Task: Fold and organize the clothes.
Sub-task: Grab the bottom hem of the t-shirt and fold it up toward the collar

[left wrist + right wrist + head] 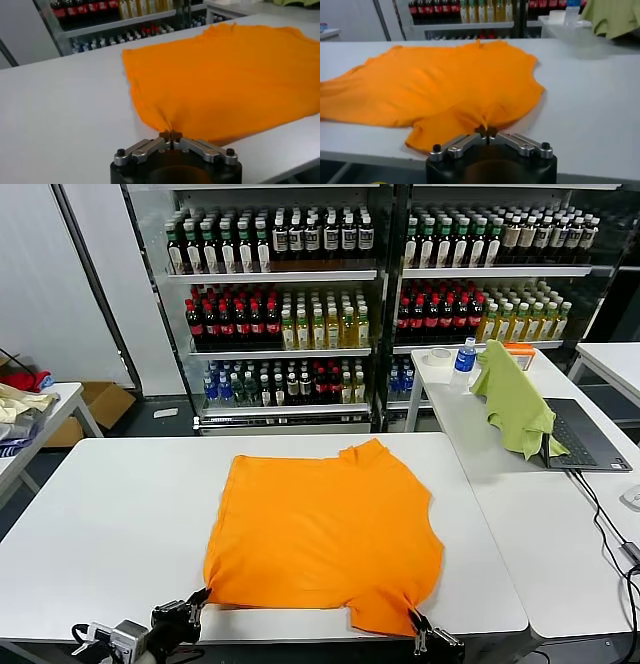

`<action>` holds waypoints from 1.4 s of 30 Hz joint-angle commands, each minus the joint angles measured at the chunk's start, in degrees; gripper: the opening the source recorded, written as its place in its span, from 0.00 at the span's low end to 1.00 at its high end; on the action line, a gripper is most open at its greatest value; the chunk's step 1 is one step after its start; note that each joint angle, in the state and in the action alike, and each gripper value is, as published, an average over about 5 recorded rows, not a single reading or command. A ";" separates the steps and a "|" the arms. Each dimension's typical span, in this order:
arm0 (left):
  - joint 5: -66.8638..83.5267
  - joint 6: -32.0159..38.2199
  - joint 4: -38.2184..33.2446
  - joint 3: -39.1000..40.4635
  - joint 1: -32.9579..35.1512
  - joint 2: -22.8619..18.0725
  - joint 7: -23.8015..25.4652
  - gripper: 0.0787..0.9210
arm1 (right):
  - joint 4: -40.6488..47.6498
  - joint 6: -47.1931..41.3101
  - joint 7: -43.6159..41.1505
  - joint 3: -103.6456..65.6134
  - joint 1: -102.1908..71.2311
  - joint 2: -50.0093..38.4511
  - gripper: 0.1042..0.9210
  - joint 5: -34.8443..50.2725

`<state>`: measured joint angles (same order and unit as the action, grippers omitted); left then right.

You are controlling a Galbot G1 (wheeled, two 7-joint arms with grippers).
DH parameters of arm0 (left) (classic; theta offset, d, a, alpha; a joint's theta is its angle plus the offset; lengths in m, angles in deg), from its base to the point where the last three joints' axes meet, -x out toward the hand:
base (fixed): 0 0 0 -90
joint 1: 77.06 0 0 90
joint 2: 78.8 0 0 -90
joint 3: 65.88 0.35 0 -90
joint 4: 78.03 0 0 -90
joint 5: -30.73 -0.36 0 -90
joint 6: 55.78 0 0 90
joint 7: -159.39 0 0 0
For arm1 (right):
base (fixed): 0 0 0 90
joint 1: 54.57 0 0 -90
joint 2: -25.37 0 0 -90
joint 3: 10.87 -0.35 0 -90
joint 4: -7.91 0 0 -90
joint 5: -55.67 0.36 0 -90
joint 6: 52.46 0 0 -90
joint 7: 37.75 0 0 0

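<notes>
Big white counter (120, 514), orange T-shirt (325, 534) spread flat across the middle, collar end pointing right, hem end at the left. Long axis running left-to-right, so any fold most likely goes forward, straight away from both claws.

Left claw (197, 596) pinched tight on the near left corner of the shirt, cloth bunched into a little peak right at the tips. Right claw (417, 625) same deal, clamped on the near right corner, which stops a bit short of the counter's edge. Each arm nearest its own corner, rest of the shirt lying out beyond them. Looks like both grips are set and the lift-and-carry toward the far side comes next, just a guess though.

Second counter off to the right: green cloth (515, 399) draped over something, laptop (585, 434), water bottle (463, 362). Cardboard box (95, 406) on the floor far left; contents not visible.
</notes>
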<state>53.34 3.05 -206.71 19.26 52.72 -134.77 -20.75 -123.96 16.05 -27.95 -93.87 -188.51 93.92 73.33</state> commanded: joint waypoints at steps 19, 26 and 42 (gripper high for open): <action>16.70 1.17 16.12 4.14 -24.85 4.54 4.25 0.00 | 14.40 -5.97 0.79 2.39 29.10 -1.50 0.00 5.91; 16.45 2.34 20.78 6.59 -28.74 3.47 5.37 0.00 | 19.11 -5.97 0.55 2.63 31.91 -0.82 0.00 4.76; 13.07 4.37 29.65 12.12 -35.56 1.50 4.74 0.02 | 26.15 -6.04 0.54 4.11 35.03 1.44 0.10 0.52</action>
<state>67.55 6.42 -184.09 28.45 22.53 -132.90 -15.40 -101.71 10.28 -27.73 -90.15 -155.85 94.98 75.24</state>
